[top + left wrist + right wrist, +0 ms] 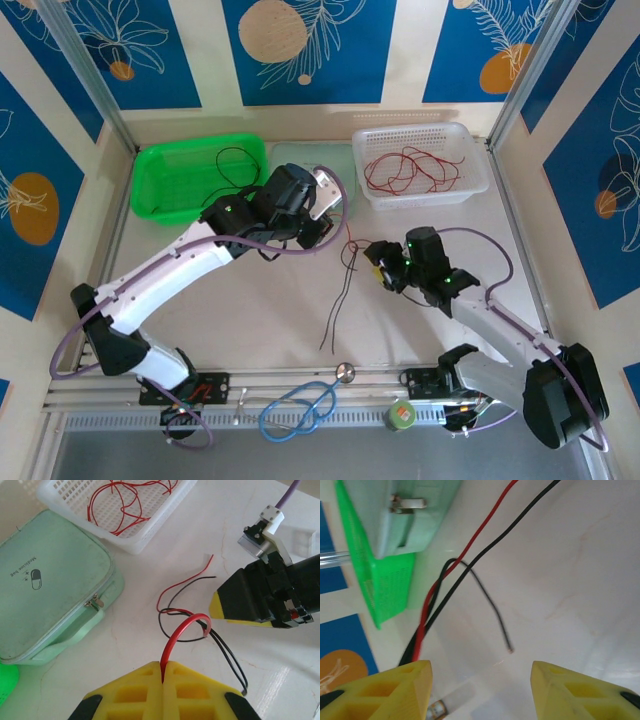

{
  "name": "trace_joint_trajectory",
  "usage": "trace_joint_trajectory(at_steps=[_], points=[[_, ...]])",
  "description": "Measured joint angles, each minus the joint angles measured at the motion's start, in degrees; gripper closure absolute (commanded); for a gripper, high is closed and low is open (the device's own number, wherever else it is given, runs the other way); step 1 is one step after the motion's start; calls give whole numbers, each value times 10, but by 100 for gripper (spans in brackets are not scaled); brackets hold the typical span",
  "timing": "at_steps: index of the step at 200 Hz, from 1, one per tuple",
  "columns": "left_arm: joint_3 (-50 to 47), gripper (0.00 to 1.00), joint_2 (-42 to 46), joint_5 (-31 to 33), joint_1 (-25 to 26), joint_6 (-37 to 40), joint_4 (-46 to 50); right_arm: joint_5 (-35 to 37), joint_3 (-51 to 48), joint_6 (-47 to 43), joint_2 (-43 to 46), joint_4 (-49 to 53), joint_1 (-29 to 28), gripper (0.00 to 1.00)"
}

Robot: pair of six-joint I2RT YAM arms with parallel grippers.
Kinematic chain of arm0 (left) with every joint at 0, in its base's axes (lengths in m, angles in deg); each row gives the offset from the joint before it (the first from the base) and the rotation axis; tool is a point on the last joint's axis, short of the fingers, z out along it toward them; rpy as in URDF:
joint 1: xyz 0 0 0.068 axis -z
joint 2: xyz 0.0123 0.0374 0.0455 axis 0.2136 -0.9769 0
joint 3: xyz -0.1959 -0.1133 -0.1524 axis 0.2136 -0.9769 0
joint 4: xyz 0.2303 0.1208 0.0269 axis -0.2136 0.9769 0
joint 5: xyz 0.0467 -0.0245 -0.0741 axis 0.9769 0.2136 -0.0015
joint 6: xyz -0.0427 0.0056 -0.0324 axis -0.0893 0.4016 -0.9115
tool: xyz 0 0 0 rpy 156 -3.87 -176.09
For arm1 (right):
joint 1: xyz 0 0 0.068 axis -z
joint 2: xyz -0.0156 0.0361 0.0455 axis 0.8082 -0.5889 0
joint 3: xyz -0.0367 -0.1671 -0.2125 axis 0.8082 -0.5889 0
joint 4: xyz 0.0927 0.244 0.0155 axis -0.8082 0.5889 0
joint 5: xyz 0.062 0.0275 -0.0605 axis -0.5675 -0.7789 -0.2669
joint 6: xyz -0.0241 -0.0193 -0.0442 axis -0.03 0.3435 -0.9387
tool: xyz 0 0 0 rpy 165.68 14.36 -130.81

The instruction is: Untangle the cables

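A small tangle of thin red and black cables (350, 252) lies mid-table, with two black strands (332, 318) trailing toward the near edge. My left gripper (162, 672) is shut on a red cable (182, 629), which arches up from the jaws over the black cables (227, 652). My right gripper (480, 667) is open just right of the tangle. A twisted red cable (482, 526) and black cable (520, 514) pass its left finger, and a loose black end (499, 617) lies on the table between the fingers without touching them.
A white basket (478, 185) at the back right holds several red cables (410, 168). A green basket (160, 190) at the back left holds a black cable (236, 160). A mint medicine bag (45, 585) lies between them. A blue stethoscope (300, 410) and a green roll (402, 415) sit at the near edge.
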Motion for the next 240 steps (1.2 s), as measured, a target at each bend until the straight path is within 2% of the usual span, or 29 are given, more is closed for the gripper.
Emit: trace_joint_trajectory(at_steps=[47,86,137,154,170,182,208,240], points=[[1,100,1,-2,0,0,0,32,35,11,26,10,-75,49],[11,100,1,-3,0,0,5,72,78,-52,49,74,-120,50],[18,100,1,-9,2,0,9,79,135,-140,-49,100,-120,52],[18,99,2,-10,3,0,9,81,149,-157,-84,100,-120,63],[18,99,4,-10,4,0,9,90,159,-174,-106,100,-124,87],[18,99,8,-10,5,0,11,101,160,-178,-109,102,-129,100],[26,98,20,5,5,-5,26,133,160,-180,-105,118,-131,100],[60,96,35,60,5,-10,48,161,137,-182,-66,141,-120,100]])
